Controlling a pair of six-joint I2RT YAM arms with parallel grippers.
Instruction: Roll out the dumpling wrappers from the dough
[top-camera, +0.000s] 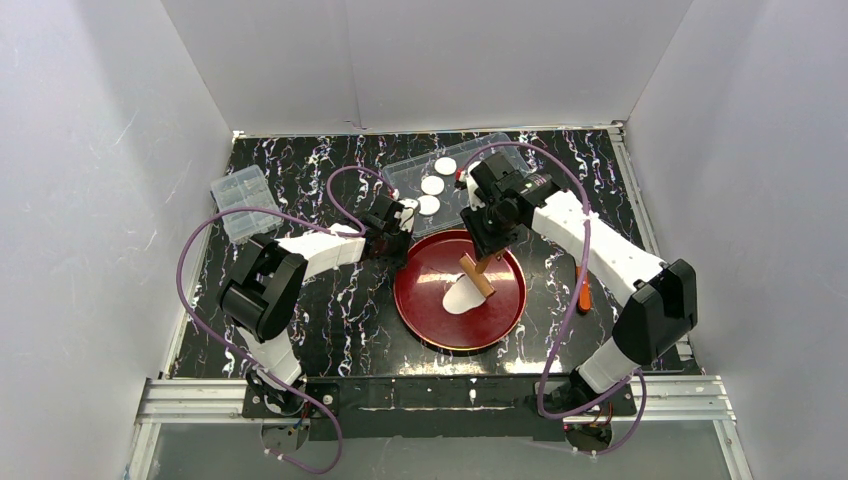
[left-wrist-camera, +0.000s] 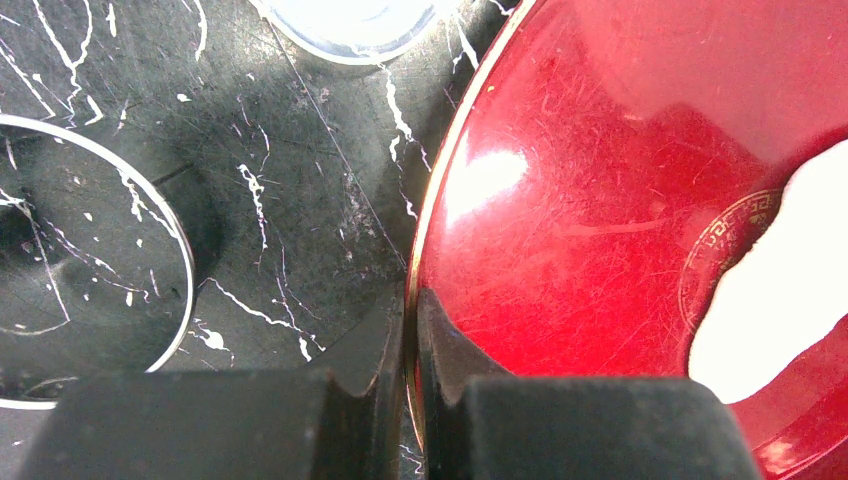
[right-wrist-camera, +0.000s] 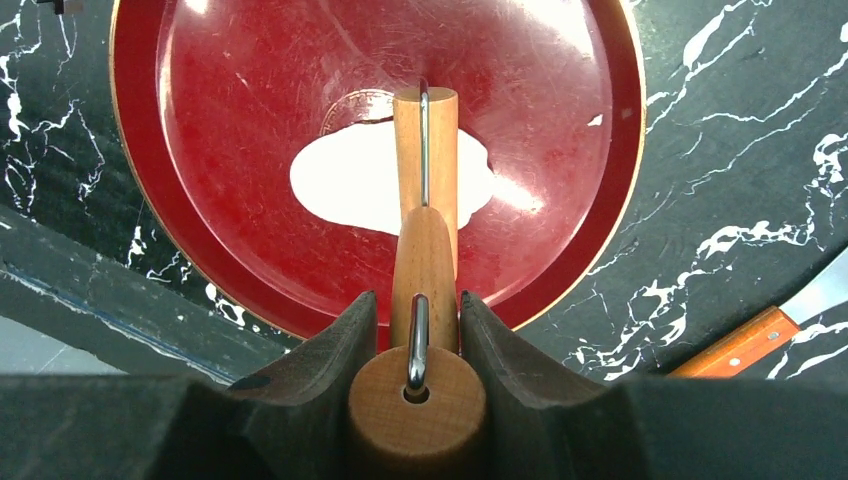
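The dough (top-camera: 461, 298) lies as a thin irregular white sheet in the red plate (top-camera: 430, 325). A wooden roller (top-camera: 477, 276) rests on the sheet. My right gripper (top-camera: 488, 248) is shut on the roller's handle (right-wrist-camera: 426, 262), and its barrel (right-wrist-camera: 425, 140) crosses the dough (right-wrist-camera: 350, 185). My left gripper (left-wrist-camera: 411, 312) is shut on the gold rim of the plate (left-wrist-camera: 600, 180) at its left edge; the left gripper (top-camera: 398, 243) is small in the top view. Three round dumpling wrappers (top-camera: 433, 185) sit in a clear tray (top-camera: 500, 150) behind the plate.
A clear plastic box (top-camera: 243, 202) stands at the back left. An orange-handled tool (top-camera: 583, 292) lies right of the plate, its handle (right-wrist-camera: 735, 345) showing in the right wrist view. A round clear ring (left-wrist-camera: 150, 215) lies left of the plate. White walls enclose the table.
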